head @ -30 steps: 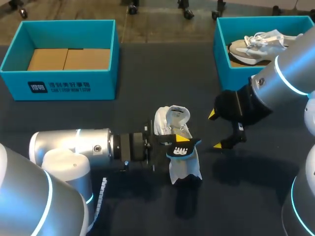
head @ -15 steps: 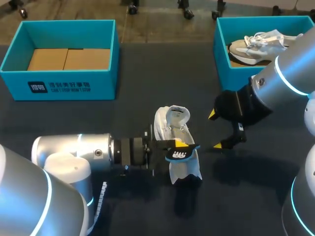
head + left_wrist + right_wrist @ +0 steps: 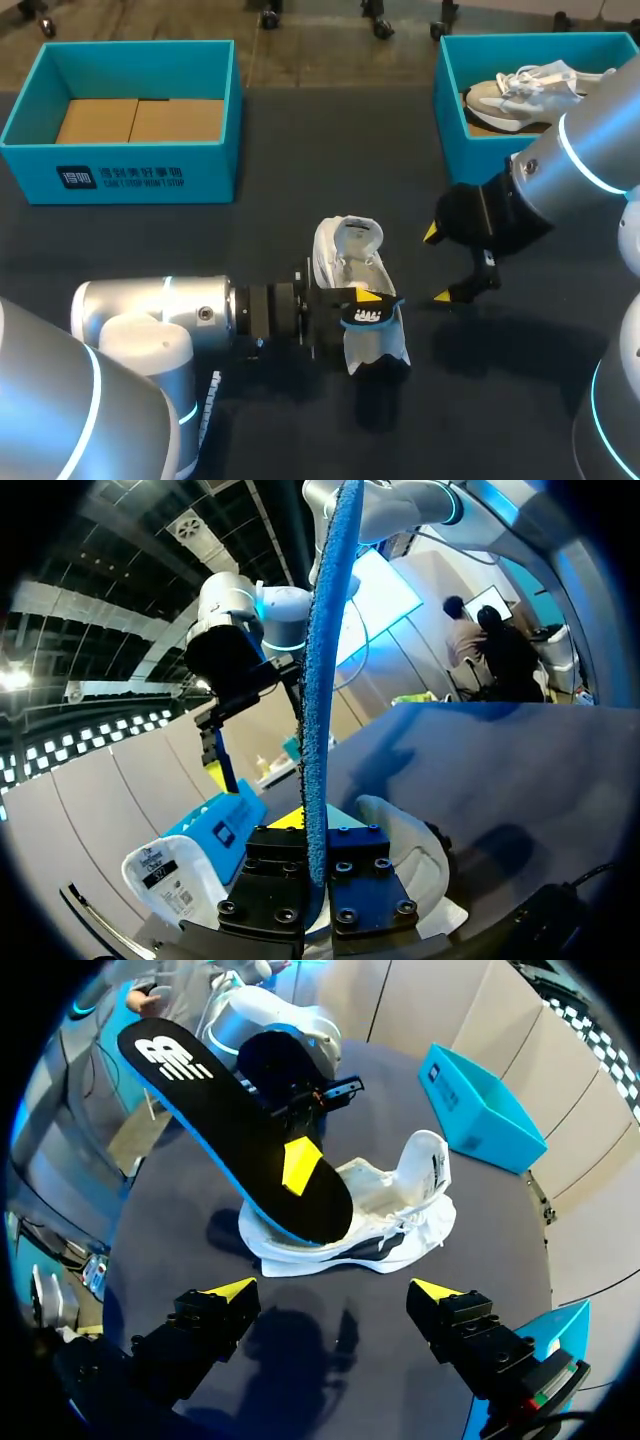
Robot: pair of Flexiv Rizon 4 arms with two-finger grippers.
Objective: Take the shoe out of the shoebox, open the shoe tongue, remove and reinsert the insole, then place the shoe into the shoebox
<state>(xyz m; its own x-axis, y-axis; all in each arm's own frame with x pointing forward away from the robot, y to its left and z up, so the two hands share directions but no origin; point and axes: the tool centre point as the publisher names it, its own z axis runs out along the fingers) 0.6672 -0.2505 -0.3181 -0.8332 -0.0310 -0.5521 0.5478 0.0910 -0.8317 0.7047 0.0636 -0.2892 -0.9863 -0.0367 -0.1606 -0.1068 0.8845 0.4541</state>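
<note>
A white shoe lies on the dark table, seen also in the right wrist view and under the fingers in the left wrist view. My left gripper is shut on a black insole with a blue edge. The insole slants up from the shoe's opening, with a yellow fingertip pressed on its black face. In the left wrist view the insole stands edge-on between the fingers of that gripper. My right gripper hangs open to the right of the shoe, holding nothing.
An empty teal shoebox with a cardboard floor stands at the back left, seen too beyond the shoe. A second teal box at the back right holds another pale shoe.
My left gripper has carried the insole slightly down and towards the shoe. The right arm has kept still.
</note>
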